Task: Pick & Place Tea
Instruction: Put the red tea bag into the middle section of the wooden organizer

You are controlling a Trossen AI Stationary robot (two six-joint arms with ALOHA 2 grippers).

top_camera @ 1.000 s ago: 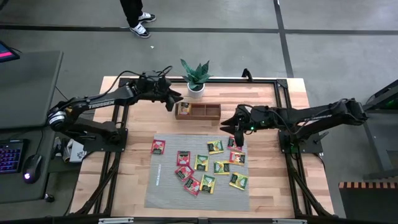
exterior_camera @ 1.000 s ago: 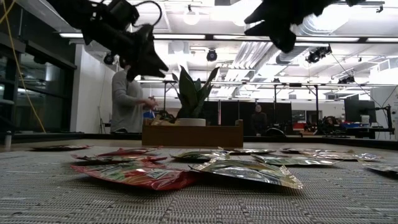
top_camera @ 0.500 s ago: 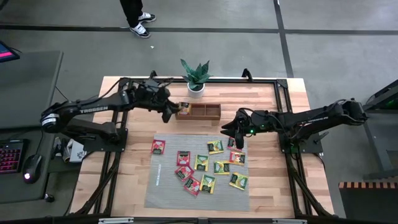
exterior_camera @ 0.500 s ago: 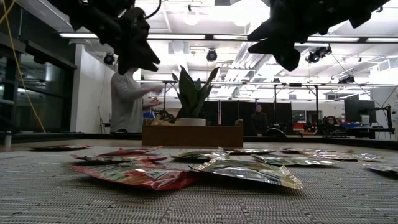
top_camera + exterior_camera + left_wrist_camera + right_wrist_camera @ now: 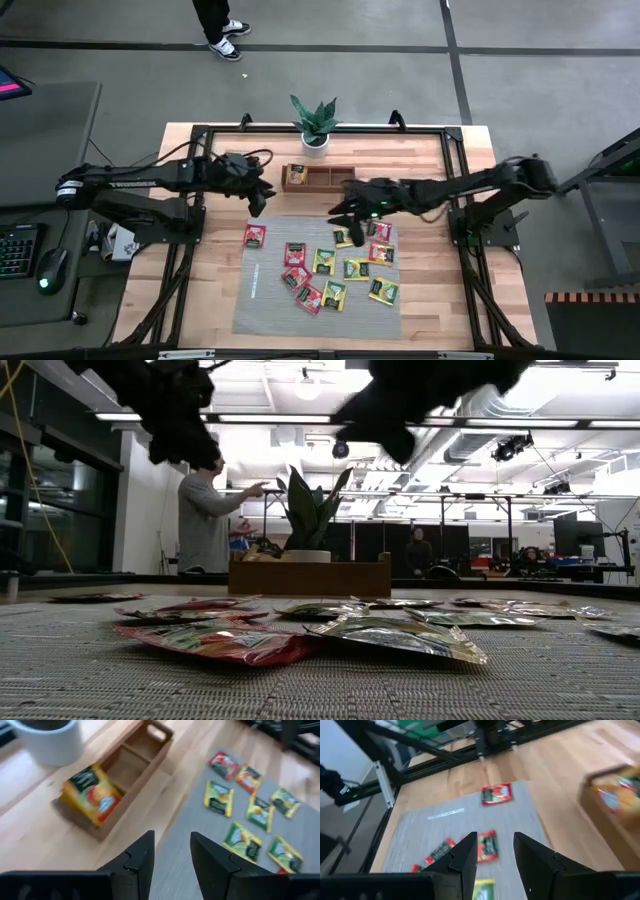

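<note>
Several red, yellow and green tea sachets (image 5: 330, 262) lie flat on the grey mat (image 5: 262, 300). One red sachet (image 5: 254, 236) lies apart at the mat's far left. A yellow sachet (image 5: 92, 795) sits in the left compartment of the wooden tray (image 5: 318, 178). My left gripper (image 5: 260, 203) hovers open and empty above the wood between the tray and the mat's far left corner. My right gripper (image 5: 338, 212) hovers open and empty over the mat's far edge, in front of the tray. In both wrist views nothing lies between the fingers (image 5: 171, 855) (image 5: 492, 855).
A potted plant (image 5: 314, 125) stands behind the tray at the far edge. A black frame (image 5: 450, 150) runs around the table top. A person (image 5: 205, 520) stands in the room beyond the table. Bare wood lies left and right of the mat.
My left gripper has drawn back from the tray's left end toward the near and left edges of the table. My right gripper has reached toward the table's left, coming a little lower, over the mat's far edge. The sachets have not moved.
</note>
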